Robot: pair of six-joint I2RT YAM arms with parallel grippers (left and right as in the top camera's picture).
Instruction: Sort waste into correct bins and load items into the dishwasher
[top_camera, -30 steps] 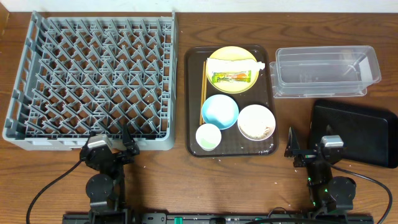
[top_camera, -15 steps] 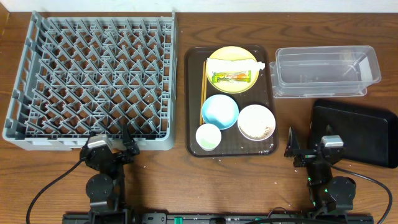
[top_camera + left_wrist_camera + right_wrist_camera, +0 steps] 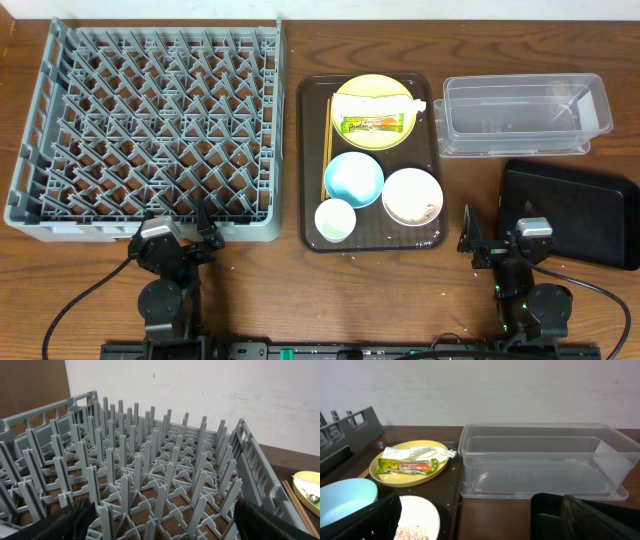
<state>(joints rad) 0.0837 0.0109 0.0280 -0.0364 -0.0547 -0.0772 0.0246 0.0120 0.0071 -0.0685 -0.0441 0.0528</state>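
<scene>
The grey dishwasher rack [image 3: 150,130] fills the left of the table. My left gripper [image 3: 178,222] stands open at its near wall, its fingers [image 3: 75,517] wide apart and holding nothing. On the brown serving tray [image 3: 308,150] lie the yellow plate [image 3: 372,88] with the snack wrapper [image 3: 378,124] and crumpled paper [image 3: 385,105], the chopsticks [image 3: 327,145], the blue bowl [image 3: 353,178], the white bowl [image 3: 400,185] holding rice scraps [image 3: 420,210], and the cup [image 3: 335,219]. My right gripper [image 3: 500,235] is open beside the black tray [image 3: 575,210]. The clear tub [image 3: 525,115] sits behind.
In the right wrist view the clear tub [image 3: 540,460] lies ahead, the black tray's corner [image 3: 547,510] low right, and the plate [image 3: 410,475] and white bowl [image 3: 420,515] to the left. Bare wood separates the serving tray from the black tray.
</scene>
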